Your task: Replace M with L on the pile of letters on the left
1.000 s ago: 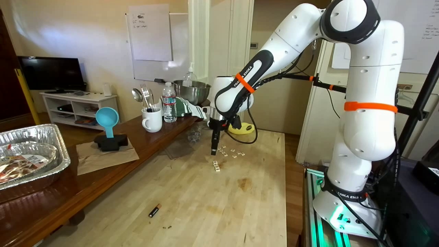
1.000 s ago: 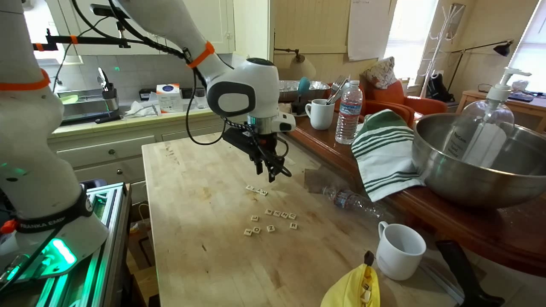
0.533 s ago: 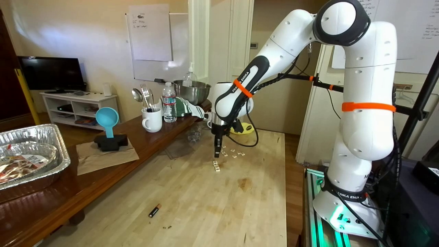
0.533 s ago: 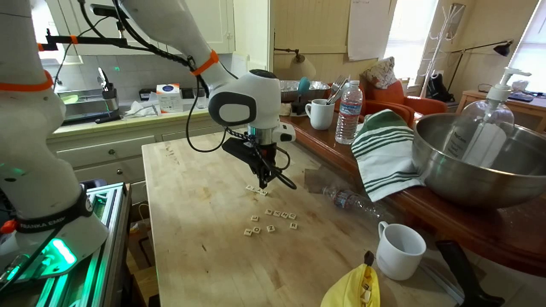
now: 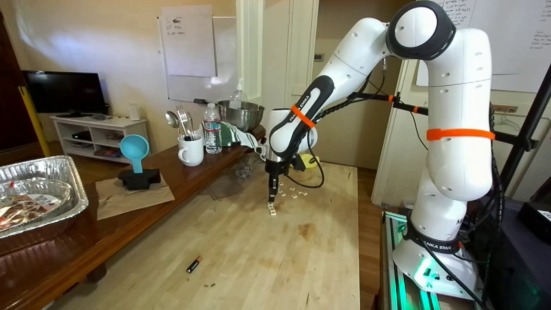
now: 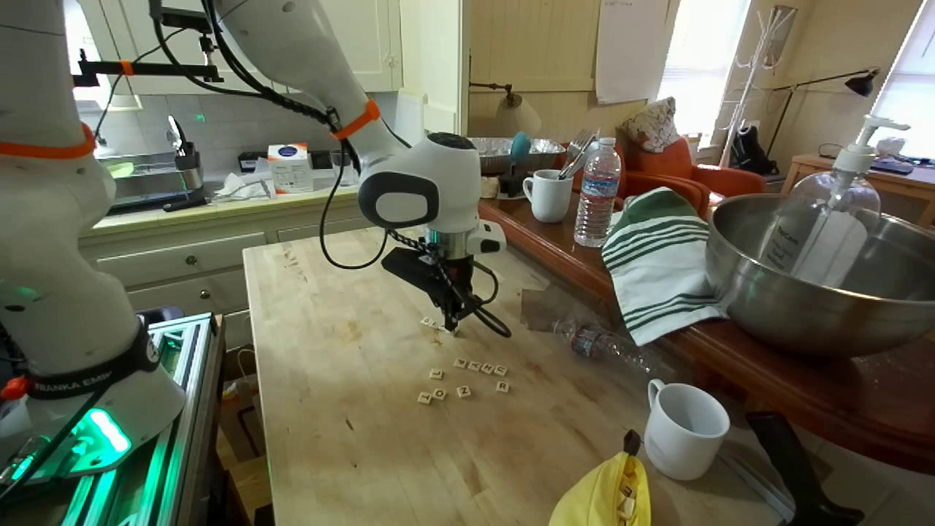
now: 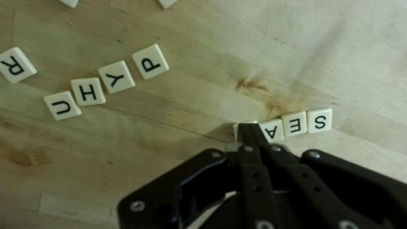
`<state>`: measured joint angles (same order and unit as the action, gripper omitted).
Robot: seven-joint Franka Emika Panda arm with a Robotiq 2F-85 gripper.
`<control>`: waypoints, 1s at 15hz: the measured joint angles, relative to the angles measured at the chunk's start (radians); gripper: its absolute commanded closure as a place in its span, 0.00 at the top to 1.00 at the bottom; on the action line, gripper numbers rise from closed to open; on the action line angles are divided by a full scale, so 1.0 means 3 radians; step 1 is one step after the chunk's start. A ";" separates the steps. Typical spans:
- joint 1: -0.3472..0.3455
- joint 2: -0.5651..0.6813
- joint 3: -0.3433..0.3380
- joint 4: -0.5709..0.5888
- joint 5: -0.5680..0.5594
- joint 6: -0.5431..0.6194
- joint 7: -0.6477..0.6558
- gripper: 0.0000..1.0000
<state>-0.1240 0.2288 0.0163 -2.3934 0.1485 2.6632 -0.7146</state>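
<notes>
base (image 5: 434, 262): upright, green glow low on it in both exterior views
upper arm (image 5: 458, 103): close to vertical above the base
elbow (image 5: 419, 30): bent sharply, right at the top edge of an exterior view
forearm (image 5: 331, 82): long downward slant, elbow to wrist
wrist (image 6: 413, 197): bent so the tool end faces down; same read in both exterior views
gripper (image 7: 249, 127): black, hanging below the wrist, pointing roughly straight down
fingers (image 7: 249, 159): together, side by side and touching at the tips in the wrist view, running parallel up from the bottom
linkages (image 7: 159, 187): splayed out to either side of the fingers, bolt heads showing, lower ends cropped
</notes>
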 measured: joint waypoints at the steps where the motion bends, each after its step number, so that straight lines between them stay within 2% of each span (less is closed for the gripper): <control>1: -0.0009 0.0014 0.0014 0.0000 0.0000 0.0025 -0.0003 0.00; 10: -0.0040 0.0095 0.0040 0.0001 -0.0024 0.0204 -0.0006 0.00; 15: -0.0157 0.0143 -0.0034 0.0032 -0.0057 0.0352 -0.0003 0.00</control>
<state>-0.1711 0.2718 0.0061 -2.3838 0.1314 2.7687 -0.7157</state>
